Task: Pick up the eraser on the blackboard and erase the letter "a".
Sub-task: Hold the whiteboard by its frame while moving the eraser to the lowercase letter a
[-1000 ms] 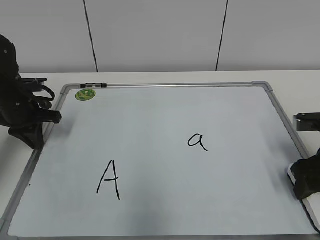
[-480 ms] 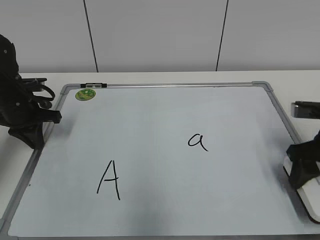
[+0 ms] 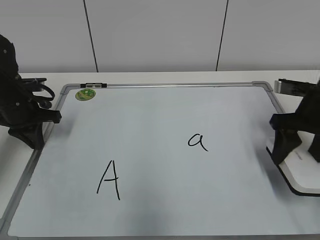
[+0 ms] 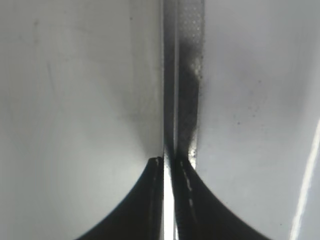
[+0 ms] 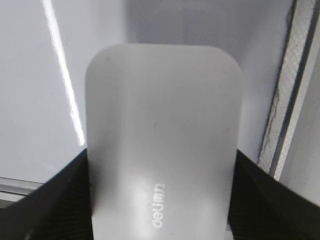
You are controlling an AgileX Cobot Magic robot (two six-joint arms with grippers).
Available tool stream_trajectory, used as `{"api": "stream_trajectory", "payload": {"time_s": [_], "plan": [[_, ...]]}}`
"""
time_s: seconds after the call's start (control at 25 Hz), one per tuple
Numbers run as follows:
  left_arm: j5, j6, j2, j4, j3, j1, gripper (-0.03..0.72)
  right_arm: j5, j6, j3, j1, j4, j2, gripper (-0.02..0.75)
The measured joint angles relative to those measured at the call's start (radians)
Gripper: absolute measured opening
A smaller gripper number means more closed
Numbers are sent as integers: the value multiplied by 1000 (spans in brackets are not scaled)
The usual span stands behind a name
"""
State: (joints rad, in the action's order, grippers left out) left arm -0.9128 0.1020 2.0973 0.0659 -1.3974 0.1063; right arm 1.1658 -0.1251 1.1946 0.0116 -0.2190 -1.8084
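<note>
The blackboard [image 3: 160, 115] is a white dry-erase board with a grey frame, lying flat on the table. The small letter "a" [image 3: 197, 142] is written right of its middle. My right gripper [image 3: 298, 150] is shut on the eraser [image 3: 300, 175], a white block with a dark underside, at the board's right edge. In the right wrist view the eraser [image 5: 162, 145] fills the space between the jaws of the gripper [image 5: 162, 205], with the board frame [image 5: 290, 115] just to its right. My left gripper [image 3: 30, 132] rests at the board's left frame, with its jaws [image 4: 170, 162] shut and empty.
A large capital "A" [image 3: 109, 179] is written on the lower left of the board. A round green sticker [image 3: 85, 94] sits at the far left corner. A black clip [image 3: 93, 85] is on the far frame. A white wall stands behind the table.
My right gripper has moved away from the near right corner, towards the far side and slightly left, carrying the eraser with it. The left arm has not moved.
</note>
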Motion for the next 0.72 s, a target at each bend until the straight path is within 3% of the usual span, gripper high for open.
{"api": "stream_trajectory", "payload": {"time_s": [0.44, 0.72], "plan": [[0, 0, 0, 5, 0, 0, 26, 34, 65, 315, 245, 110, -207, 522], [-2, 0, 0, 5, 0, 0, 26, 38, 79, 509, 296, 116, -349, 522]]}}
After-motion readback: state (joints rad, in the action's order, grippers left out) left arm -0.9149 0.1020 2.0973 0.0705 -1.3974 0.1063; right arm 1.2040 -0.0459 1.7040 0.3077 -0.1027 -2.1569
